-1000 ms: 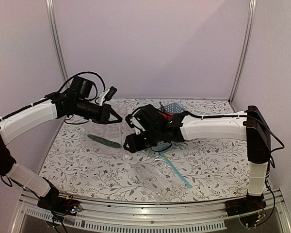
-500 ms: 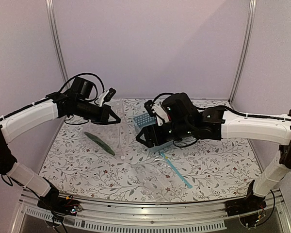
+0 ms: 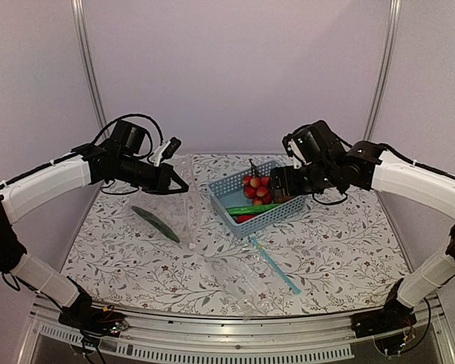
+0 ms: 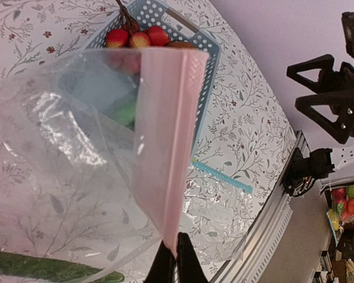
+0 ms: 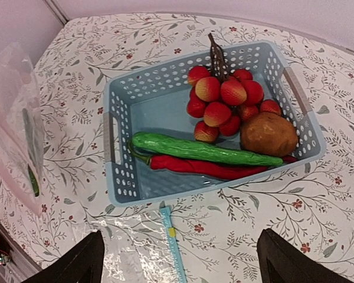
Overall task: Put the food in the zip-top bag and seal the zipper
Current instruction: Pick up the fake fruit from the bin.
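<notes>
Left gripper [image 4: 176, 259] jaws clamped on the pink zipper [image 4: 162, 147]. The zip-top bag [image 3: 178, 212] hangs from it with 1 green vegetable [image 3: 155, 224] inside. Right gripper [image 5: 180, 247] jaws wide apart, holding nothing, above the basket [image 5: 121, 177]. In the basket, clear of those jaws: fruit bunch [image 5: 224, 97], other green vegetable [image 5: 200, 150], red chili [image 5: 206, 169], potato [image 5: 268, 134]. Teal-strip bag [image 3: 277, 269] lies flat on the table.

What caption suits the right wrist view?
Open right tool facing blue basket holding red fruits, green vegetable, red chili, brown lump.
</notes>
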You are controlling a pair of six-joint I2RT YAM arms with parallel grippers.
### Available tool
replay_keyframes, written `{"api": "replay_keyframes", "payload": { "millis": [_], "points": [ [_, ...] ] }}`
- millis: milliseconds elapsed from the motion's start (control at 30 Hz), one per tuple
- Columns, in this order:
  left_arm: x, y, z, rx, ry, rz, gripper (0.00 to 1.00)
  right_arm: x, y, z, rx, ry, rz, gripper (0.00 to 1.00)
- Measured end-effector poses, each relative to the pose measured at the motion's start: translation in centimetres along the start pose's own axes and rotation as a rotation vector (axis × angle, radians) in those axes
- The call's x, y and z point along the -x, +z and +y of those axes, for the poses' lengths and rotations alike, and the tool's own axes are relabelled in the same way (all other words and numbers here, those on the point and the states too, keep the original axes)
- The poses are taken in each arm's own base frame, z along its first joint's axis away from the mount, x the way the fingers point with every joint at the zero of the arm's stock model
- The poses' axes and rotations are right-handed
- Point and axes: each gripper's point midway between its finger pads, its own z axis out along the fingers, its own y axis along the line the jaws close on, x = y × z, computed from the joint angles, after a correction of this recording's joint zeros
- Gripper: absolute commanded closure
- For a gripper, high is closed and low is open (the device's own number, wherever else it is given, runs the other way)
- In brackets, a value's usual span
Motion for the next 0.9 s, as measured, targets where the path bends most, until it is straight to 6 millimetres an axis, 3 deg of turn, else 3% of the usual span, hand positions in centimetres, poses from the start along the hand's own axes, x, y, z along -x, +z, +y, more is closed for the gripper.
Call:
{"api": "replay_keyframes", "payload": {
  "millis": [133, 300, 433, 600, 800, 900],
  "points": [
    [0.0, 0.0, 0.0, 0.000, 0.000, 0.000, 1.00, 0.8, 1.9, -4.1, -0.106, 0.031, 0.054, 0.09],
    [0.0, 0.0, 0.0, 0.001, 0.000, -0.001, 1.00, 2.1, 5.0, -6.3, -0.150, 0.014, 0.102, 0.10],
    [0.0, 0.0, 0.0, -0.002, 0.000, 0.001, 1.00, 3.8, 8.1, -6.5, -0.137, -0.005, 0.112, 0.14],
    [0.0, 0.0, -0.1, -0.006, -0.001, 0.001, 1.00, 5.5, 12.0, -6.0, -0.108, -0.029, 0.097, 0.26],
    [0.0, -0.1, -0.2, -0.008, 0.001, -0.001, 1.00, 5.8, 16.7, -5.8, -0.099, -0.051, 0.103, 0.29],
    [0.0, -0.1, -0.2, -0.009, 0.002, -0.002, 1.00, 5.6, 18.5, -5.8, -0.099, -0.060, 0.109, 0.36]
  ]
}}
